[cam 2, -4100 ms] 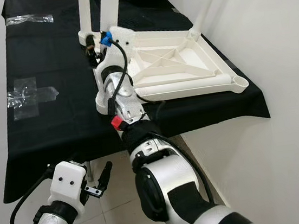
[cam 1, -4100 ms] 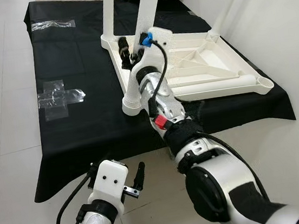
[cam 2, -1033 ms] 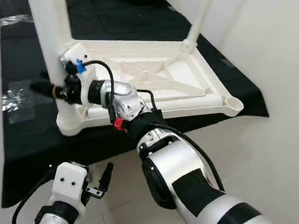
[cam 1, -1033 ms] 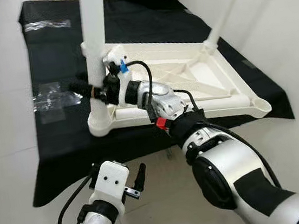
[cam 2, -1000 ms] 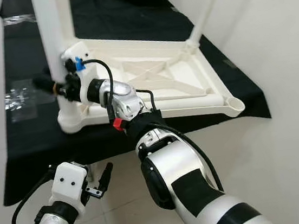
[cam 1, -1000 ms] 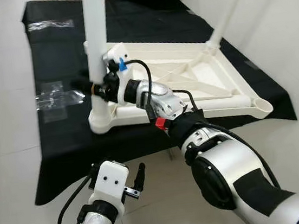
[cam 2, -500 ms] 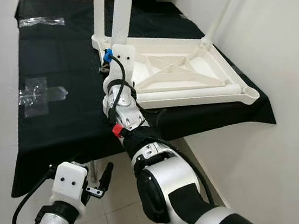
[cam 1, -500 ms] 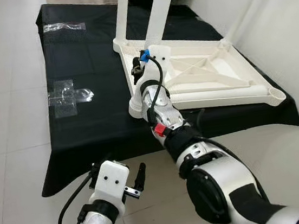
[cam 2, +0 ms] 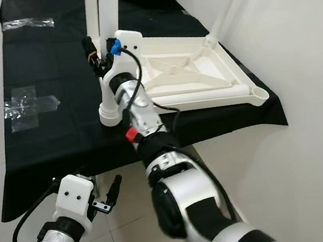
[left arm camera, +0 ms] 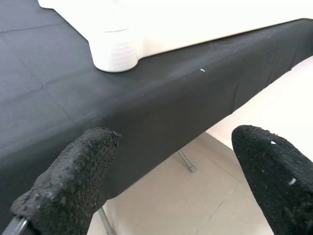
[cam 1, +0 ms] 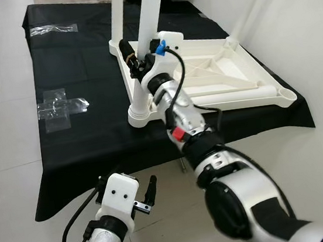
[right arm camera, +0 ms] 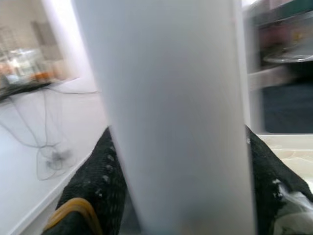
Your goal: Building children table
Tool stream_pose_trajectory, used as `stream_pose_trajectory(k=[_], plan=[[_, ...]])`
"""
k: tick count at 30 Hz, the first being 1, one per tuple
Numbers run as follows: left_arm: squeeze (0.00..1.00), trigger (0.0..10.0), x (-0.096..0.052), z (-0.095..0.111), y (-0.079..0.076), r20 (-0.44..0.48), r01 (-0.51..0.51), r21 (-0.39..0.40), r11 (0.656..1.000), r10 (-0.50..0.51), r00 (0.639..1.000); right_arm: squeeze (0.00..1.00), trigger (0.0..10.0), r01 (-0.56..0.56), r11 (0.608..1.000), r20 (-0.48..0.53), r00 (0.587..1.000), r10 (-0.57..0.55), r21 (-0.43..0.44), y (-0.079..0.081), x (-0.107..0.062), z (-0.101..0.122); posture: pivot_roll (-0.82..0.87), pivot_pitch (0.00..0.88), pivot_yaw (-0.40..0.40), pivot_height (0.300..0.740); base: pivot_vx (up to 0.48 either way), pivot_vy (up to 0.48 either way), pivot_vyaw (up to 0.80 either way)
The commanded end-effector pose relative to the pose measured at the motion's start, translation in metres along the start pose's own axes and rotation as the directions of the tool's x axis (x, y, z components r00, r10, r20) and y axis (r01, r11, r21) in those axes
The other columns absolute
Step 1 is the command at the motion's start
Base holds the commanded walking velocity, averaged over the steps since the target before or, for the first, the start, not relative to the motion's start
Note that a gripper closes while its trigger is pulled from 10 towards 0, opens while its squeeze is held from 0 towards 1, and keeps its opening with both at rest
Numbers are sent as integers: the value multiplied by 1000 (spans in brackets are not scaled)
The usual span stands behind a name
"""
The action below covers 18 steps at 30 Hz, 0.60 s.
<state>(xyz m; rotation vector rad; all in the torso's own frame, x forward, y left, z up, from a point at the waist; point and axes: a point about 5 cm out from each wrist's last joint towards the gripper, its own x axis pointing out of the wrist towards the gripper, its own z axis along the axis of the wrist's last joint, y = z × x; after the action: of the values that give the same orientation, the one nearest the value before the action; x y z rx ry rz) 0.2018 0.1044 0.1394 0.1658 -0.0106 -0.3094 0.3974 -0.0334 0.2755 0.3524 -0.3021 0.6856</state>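
tape: clear crumpled tape cross [cam 1: 62, 107] stuck on the black cloth, left part of the surface; a second clear strip [cam 1: 53, 30] lies farther back.
surface: black cloth-covered table [cam 1: 87, 142], cloth hanging over the front edge, pale tiled floor [cam 1: 11, 192] around it.
left gripper: left gripper [cam 1: 149, 194] low, in front of the table's near edge, over the floor, arm idle. In the left wrist view its two black fingers [left arm camera: 73, 171] stand wide apart with nothing between them, facing the cloth edge and the white socket.
socket: round white ribbed corner socket [cam 1: 139, 111] of the tabletop, resting on the cloth near the front edge; the near leg goes into it.
leg: white plastic tube table leg [cam 1: 147, 16], standing up from the near-left corner, tilted slightly. A second white leg [cam 1: 116, 11] stands at the far-left corner just behind it.
right gripper: right gripper [cam 1: 132, 57] reaches forward over the table to the near leg. In the right wrist view black fingers [right arm camera: 98, 181] sit on both sides of the tube, open around it.
tabletop: white plastic children's tabletop [cam 1: 226, 71], upside down, ribbed underside up, lying on the right half of the cloth, an open socket at the near-right corner [cam 1: 288, 89].
wall: white wall [cam 1: 296, 16] just right of the table.
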Motion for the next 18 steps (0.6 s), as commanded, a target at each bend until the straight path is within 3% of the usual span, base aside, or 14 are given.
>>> stream_pose_trajectory(k=[1, 2, 3, 4, 6, 7, 8, 9, 11, 13, 14, 15, 16, 18], plan=[[0, 10000, 1, -2, -4, -6, 19, -12, 1000, -19, 1000, 0, 10000, -261, 961, -99, 958, 270, 96, 4, -5, -7, 138, 143, -227, 740, 0, 0, 0], [0, 10000, 1, -2, -4, -6, 18, -12, 1000, -18, 1000, 0, 10000, -336, 933, -133, 926, 353, 129, 3, -9, -8, 138, 143, -228, 740, 0, 0, 0], [0, 10000, 1, -2, -4, -6, 18, -12, 1000, -18, 1000, 0, 10000, -336, 933, -133, 926, 353, 129, 3, -9, -8, 138, 143, -228, 740, 0, 0, 0], [0, 10000, 1, -2, -5, -6, 18, -11, 1000, -18, 1000, 0, 10000, -419, 894, -206, 871, 445, 161, 4, -14, -13, 139, 142, -229, 740, 0, 0, 0], [0, 10000, 0, -2, -5, -8, 17, -11, 1000, -17, 1000, 0, 10000, -604, 775, -312, 712, 629, 186, 12, -25, -24, 146, 145, -230, 740, 0, 0, 0], [0, 10000, 0, -2, -5, -8, 17, -11, 1000, -17, 1000, 0, 10000, -604, 775, -312, 712, 629, 186, 12, -25, -24, 146, 145, -230, 740, 0, 0, 0], [0, 10000, 0, -2, -5, -9, 16, -11, 1000, -16, 1000, 0, 10000, -653, 727, -334, 651, 682, 211, 18, -28, -28, 147, 145, -229, 740, 0, 0, 0], [0, 10000, 0, -2, -5, -9, 16, -11, 1000, -16, 1000, 0, 10000, -653, 727, -334, 651, 682, 211, 18, -28, -28, 147, 145, -229, 740, 0, 0, 0], [0, 10000, 0, -2, -5, -10, 15, -10, 1000, -15, 1000, 0, 10000, -699, 688, -354, 604, 715, 196, 28, -27, -35, 148, 148, -232, 740, 0, 0, 0], [0, 10000, 0, -2, -5, -11, 14, -10, 1000, -15, 1000, 0, 10000, -707, 687, -363, 603, 710, 169, 32, -26, -37, 148, 148, -232, 740, 0, 0, 0], [0, 10000, 0, -2, -5, -10, 14, -11, 1000, -14, 1000, 0, 10000, -687, 718, -384, 638, 668, 109, 35, -21, -41, 148, 146, -235, 740, 0, 0, 0], [0, 10000, 0, -2, -5, -10, 13, -12, 1000, -13, 1000, 0, 0, -617, 785, -377, 715, 589, 57, 37, -14, -42, 148, 149, -237, 740, 0, 0, 0], [0, 10000, 0, -2, -5, -10, 13, -12, 1000, -13, 1000, 0, 0, -617, 785, -377, 715, 589, 57, 37, -14, -42, 148, 149, -237, 740, 0, 0, 0], [0, 10000, 0, -2, -4, -10, 13, -13, 1000, -13, 1000, 0, 0, -468, 883, -333, 837, 434, -26, 38, -2, -40, 147, 158, -233, 740, 0, 0, 0]])
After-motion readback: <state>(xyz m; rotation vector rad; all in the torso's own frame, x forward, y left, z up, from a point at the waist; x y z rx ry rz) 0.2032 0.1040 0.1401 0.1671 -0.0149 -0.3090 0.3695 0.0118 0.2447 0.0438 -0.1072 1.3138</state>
